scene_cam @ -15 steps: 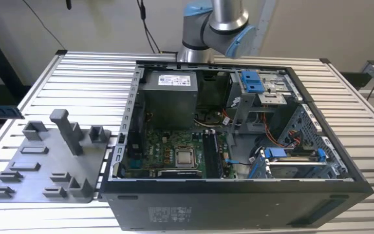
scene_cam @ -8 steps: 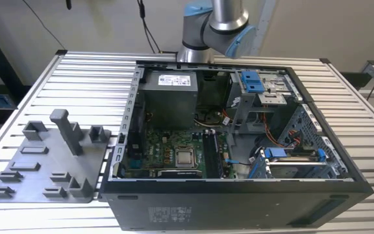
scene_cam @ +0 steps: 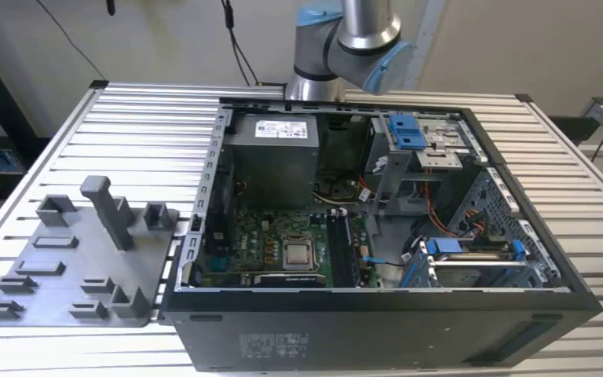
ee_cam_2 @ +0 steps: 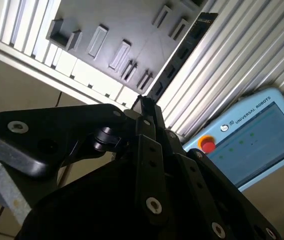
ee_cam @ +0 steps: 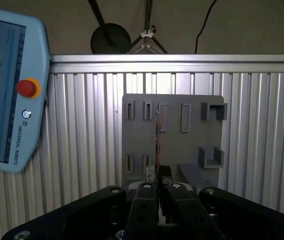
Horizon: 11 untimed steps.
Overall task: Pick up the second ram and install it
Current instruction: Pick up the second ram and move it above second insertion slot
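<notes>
Pincer [ee_cam: 158, 186] is clamping narrow on 1 end of the second ram [ee_cam: 158, 145]. The stick is showing edge-on in the first wrist view and its black chips are showing in the second wrist view [ee_cam_2: 179, 57]. It is being held against the backdrop of 1 gray fixture plate [ee_cam: 182, 145] lying on the slatted counter [ee_cam: 81, 125]. 1 teach pendant [ee_cam: 6, 90] is sitting beside it. In the exterior view, 1 open PC case [scene_cam: 385, 330] is exposing 1 green motherboard [scene_cam: 270, 236].
</notes>
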Motion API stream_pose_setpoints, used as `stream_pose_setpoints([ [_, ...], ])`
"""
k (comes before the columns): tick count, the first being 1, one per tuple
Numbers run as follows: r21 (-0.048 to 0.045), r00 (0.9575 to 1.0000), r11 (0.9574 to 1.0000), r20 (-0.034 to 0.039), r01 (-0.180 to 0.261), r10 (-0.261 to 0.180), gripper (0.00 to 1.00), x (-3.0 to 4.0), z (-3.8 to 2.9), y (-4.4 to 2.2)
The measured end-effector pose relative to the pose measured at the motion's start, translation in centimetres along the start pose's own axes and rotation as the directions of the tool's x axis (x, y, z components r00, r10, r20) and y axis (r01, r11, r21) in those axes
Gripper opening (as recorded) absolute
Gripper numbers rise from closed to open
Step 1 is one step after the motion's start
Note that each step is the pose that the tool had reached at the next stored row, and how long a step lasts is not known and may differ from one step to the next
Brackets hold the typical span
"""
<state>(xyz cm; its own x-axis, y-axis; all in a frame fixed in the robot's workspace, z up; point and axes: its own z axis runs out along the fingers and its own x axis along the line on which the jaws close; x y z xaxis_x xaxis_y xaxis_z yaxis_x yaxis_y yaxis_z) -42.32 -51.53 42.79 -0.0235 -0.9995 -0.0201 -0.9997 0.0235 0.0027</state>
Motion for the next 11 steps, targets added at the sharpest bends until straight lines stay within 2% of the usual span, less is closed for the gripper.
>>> stream_pose_setpoints([
  [5,-0.0007,1.0,1.0,-0.0002,0.0,0.0,0.14,-0.01,-0.04,-0.15],
  [11,-0.0054,1.0,1.0,-0.0002,0.0,0.0,0.14,-0.04,-0.03,-1.44],
])
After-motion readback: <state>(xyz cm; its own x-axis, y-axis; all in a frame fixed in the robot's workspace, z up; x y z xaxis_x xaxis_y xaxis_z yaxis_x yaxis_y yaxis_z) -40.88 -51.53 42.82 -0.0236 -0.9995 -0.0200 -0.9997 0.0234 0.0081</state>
